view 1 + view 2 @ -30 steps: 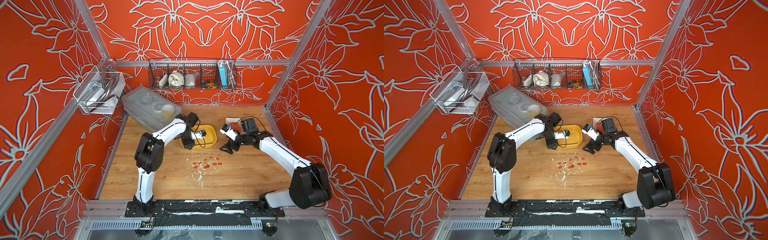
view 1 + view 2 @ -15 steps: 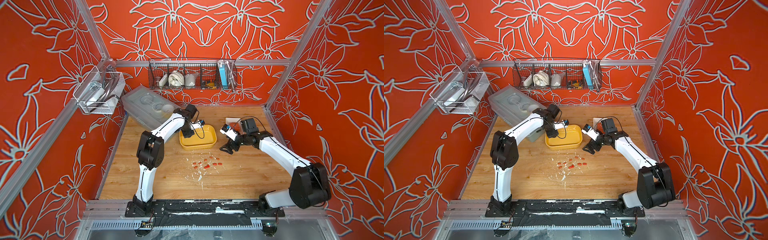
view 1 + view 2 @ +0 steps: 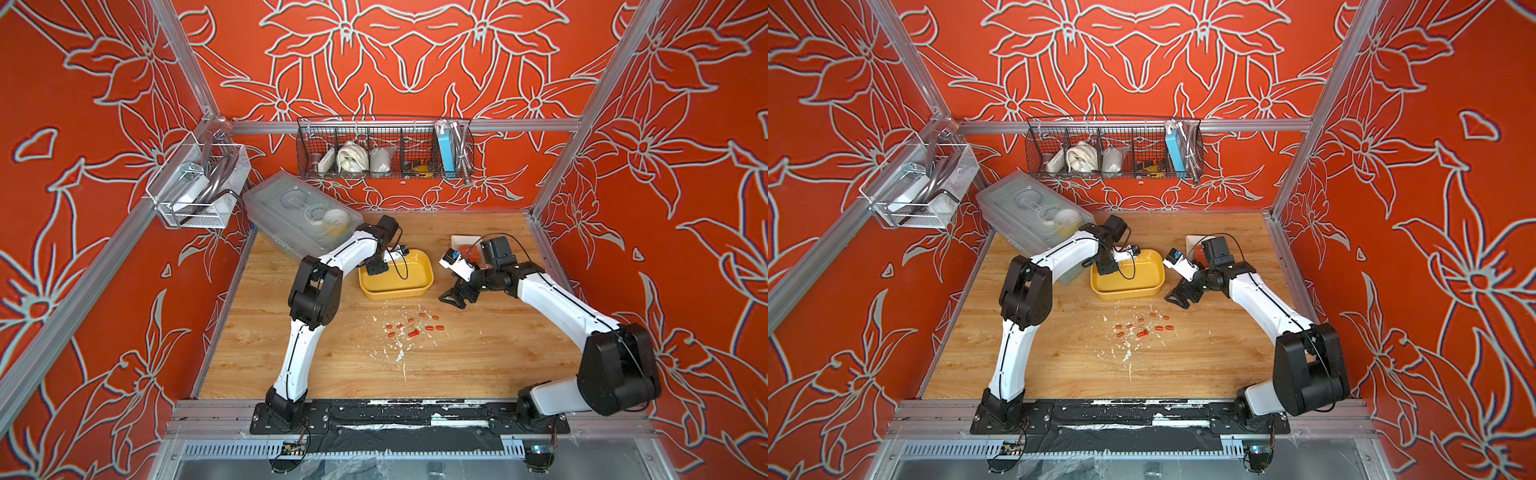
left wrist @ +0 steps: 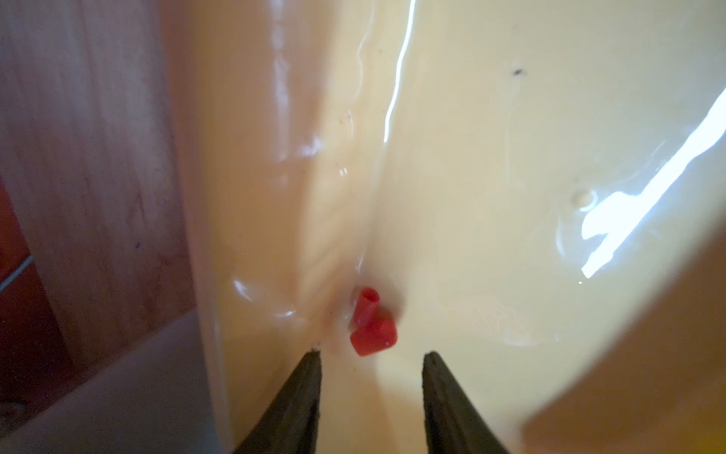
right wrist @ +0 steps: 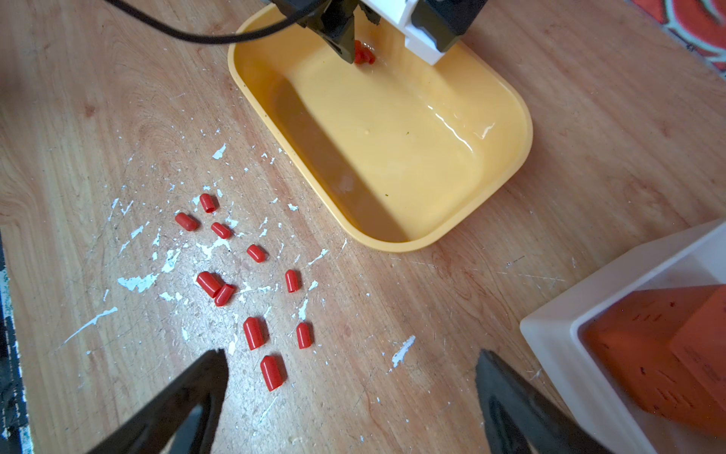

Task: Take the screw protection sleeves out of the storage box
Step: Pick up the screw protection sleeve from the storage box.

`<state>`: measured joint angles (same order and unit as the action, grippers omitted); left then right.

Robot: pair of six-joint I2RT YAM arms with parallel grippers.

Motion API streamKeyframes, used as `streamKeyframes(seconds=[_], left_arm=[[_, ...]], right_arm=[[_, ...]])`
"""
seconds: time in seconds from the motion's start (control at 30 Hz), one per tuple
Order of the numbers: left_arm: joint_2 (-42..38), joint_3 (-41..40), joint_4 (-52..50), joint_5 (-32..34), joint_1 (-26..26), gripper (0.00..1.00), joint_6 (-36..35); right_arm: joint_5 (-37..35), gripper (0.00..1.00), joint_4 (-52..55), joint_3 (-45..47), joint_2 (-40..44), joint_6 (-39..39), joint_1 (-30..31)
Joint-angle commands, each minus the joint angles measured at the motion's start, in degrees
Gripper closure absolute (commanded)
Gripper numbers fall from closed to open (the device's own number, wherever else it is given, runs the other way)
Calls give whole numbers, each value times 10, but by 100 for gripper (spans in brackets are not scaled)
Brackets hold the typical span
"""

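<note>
Screw protection sleeves (image 4: pixel 371 322) lie just ahead of the left end effector (image 4: pixel 373 353).

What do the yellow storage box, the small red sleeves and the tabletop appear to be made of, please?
The storage box: glossy moulded plastic, going by its bright streak reflections and rounded rim.
The screw protection sleeves: likely soft rubber or vinyl; smooth, low-sheen red, one showing a hollow end.
The tabletop: wood-grain board, perhaps laminate; matte, scuffed with white flecks.
</note>
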<state>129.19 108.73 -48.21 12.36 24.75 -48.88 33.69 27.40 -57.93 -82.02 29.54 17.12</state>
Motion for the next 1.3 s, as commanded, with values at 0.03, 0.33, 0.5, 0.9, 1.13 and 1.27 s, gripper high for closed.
streamKeyframes(seconds=[0.03, 0.33, 0.5, 0.9, 1.13, 1.27], left_arm=[[15, -11, 13, 27, 0, 56, -27], [34, -15, 14, 40, 0, 60, -40], [42, -17, 13, 42, 0, 65, -43], [43, -18, -3, 38, 2, 86, -34], [8, -19, -4, 28, 2, 95, -18], [-12, -20, -3, 25, 3, 98, -17]], right_arm=[[12, 4, 4, 10, -4, 7, -3], [11, 3, 5, 9, -2, 7, -3], [12, 3, 5, 9, -3, 7, -3], [13, 3, 5, 9, -2, 6, -3], [14, 3, 6, 8, -2, 4, -3], [13, 3, 6, 7, -1, 4, -4]])
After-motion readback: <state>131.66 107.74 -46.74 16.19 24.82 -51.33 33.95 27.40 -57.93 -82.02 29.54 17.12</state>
